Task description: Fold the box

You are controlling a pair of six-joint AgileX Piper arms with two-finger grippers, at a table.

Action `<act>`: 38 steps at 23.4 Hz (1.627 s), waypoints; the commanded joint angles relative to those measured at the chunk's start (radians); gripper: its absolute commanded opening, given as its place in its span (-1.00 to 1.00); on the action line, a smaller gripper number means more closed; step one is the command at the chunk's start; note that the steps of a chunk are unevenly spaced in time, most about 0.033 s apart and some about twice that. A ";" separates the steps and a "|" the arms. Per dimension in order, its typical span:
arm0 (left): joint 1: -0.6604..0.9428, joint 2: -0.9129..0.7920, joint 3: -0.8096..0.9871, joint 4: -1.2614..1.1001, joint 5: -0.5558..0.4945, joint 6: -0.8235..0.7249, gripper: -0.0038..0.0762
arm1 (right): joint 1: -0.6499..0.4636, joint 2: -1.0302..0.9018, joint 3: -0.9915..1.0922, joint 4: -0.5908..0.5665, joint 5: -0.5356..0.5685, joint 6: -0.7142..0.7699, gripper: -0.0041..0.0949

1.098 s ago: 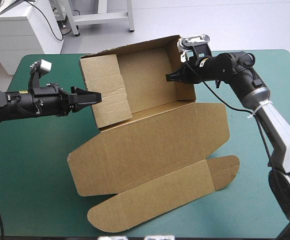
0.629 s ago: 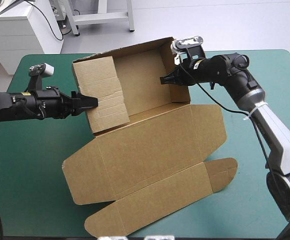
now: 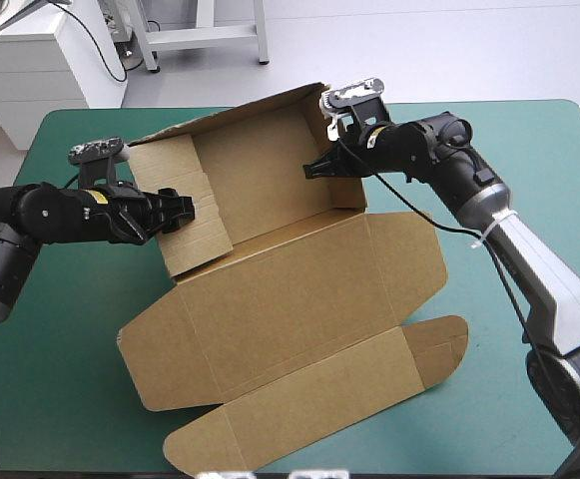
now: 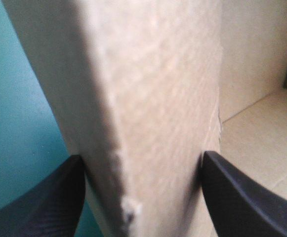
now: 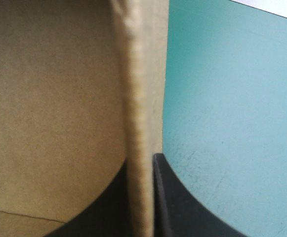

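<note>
High view: the brown cardboard box (image 3: 299, 299) lies mid-table on the teal-green cover (image 3: 60, 319), far walls raised and lid flat. The left gripper (image 3: 185, 208) is at its left wall, the right gripper (image 3: 314, 168) at its right wall.

Left wrist view: the black fingers stand apart, and the wall fills the gap between them.

Right wrist view: the fingers are nearly closed and pinch the wall's edge.

One box (image 3: 299, 299) is counted on one surface (image 3: 60, 349). Two hands are counted: the left hand (image 3: 185, 208) and the right hand (image 3: 314, 168).
</note>
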 commanded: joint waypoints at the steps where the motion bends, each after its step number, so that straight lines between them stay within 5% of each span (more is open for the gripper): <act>1: -0.033 0.011 -0.028 0.020 -0.059 -0.141 0.28 | 0.024 -0.058 -0.034 0.100 -0.043 0.030 -0.94; 5: -0.040 0.039 -0.028 0.009 -0.059 -0.159 -0.01 | 0.024 -0.076 -0.034 0.082 0.012 0.035 -0.95; 10: -0.040 0.041 -0.028 0.008 -0.066 -0.144 -0.93 | 0.024 -0.089 -0.034 0.036 0.047 0.069 -0.95; 18: -0.040 0.046 -0.054 0.005 -0.117 -0.064 -0.92 | 0.024 -0.124 -0.034 -0.100 0.154 0.106 -0.95; 25: -0.040 0.218 -0.359 0.039 0.067 0.015 -0.92 | 0.024 -0.140 -0.031 -0.321 0.416 0.186 -0.95; 31: -0.173 0.395 -0.435 0.272 0.111 -0.023 -0.92 | 0.024 -0.021 -0.004 -0.275 0.433 0.224 -0.95; 38: -0.218 0.553 -0.435 0.263 0.139 -0.034 -0.92 | 0.023 0.096 -0.004 -0.184 0.438 0.235 -0.95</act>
